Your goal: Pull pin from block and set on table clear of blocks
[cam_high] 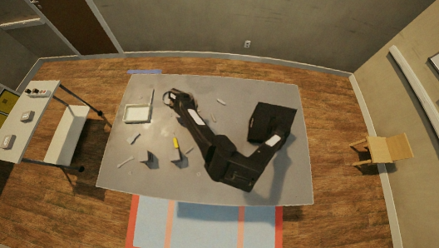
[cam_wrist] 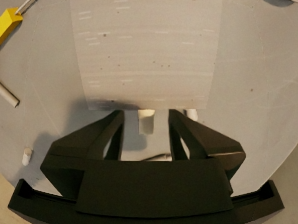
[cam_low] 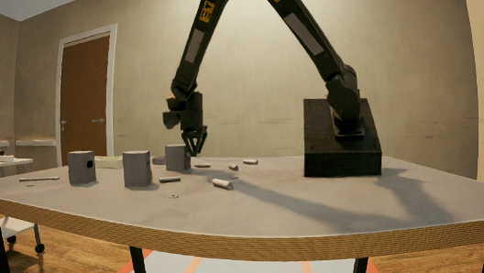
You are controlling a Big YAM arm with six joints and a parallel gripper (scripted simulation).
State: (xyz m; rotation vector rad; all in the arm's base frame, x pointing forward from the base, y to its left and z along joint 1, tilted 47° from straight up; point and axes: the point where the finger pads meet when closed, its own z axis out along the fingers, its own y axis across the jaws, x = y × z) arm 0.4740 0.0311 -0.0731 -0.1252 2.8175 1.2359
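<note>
Hand half apart, holding nothing, low beside far block, tips below its top. Probably the right spot. The cream pin sits between the fingers, stuck sideways in the far block, not yet pulled. Wrist view shows block top, with pin between the fingers. Exterior view gives hand height, and top view gives layout on bench.
</note>
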